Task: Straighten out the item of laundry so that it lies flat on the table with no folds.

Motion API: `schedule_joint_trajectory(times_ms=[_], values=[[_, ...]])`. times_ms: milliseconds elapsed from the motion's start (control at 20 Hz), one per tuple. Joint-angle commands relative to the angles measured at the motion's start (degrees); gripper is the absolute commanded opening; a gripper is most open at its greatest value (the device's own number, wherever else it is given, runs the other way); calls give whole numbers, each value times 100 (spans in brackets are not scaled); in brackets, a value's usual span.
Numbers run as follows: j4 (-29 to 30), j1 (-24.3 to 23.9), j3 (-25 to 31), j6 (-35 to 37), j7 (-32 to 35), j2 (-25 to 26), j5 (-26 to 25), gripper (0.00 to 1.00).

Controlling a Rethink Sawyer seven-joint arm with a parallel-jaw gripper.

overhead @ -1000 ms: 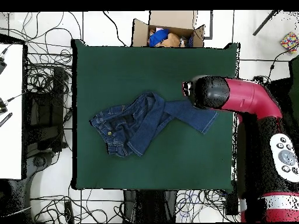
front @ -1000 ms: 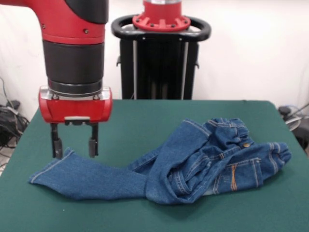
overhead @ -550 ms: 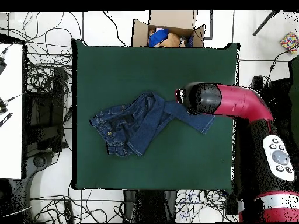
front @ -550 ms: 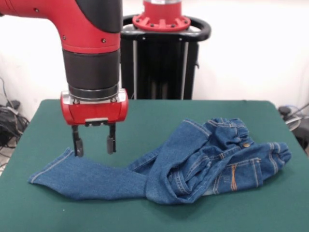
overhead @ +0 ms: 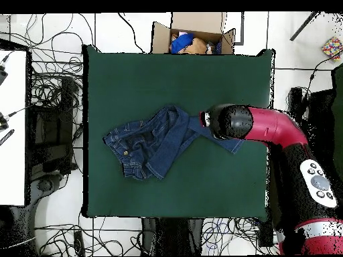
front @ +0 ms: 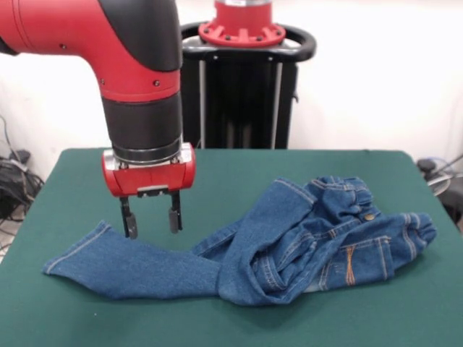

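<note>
While the table point(front: 217, 173) carries the same load as in the earlier frames, the arm above it stands in a new place. Its dark green top fills most of both views, and the jeans point(front: 289, 238) lie on it, crumpled and not flat. In the front view the waistband end sits bunched at the right, and one leg runs out to the left, lying flat with its hem at the far left. The second leg is folded across the middle of the garment. The jeans show no change of shape or position against the earlier frames.

The arm point(front: 137, 65), red and black, comes down over the left half of the table. One second ago it hung over the hem of the stretched-out leg; it has since travelled along that leg toward the bunched middle, and it now stands lower. The overhead view point(overhead: 231, 122) confirms this shift: the arm's end now covers the leg nearer the folded part.

The gripper point(front: 151, 217) hangs just above the stretched-out leg, near its far edge. Its two fingers are spread apart with nothing between them. Contact with the denim cannot be determined.

A cardboard box point(overhead: 194, 35) stands beyond one table edge in the overhead view.
</note>
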Motion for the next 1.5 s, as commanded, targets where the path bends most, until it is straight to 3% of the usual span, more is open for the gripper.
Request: schedule_joint_trajectory(times_ms=[50,500,750,1100,1500], values=[[309,-105,517,-179,-519,285,-181,100],[276,-274,649,-292,-698,490,-364,100],[366,-153,418,-583,-323,185,-546,100],[232,-72,425,-290,-372,195,-618,100],[760,-246,323,-661,-250,199,-923,100]])
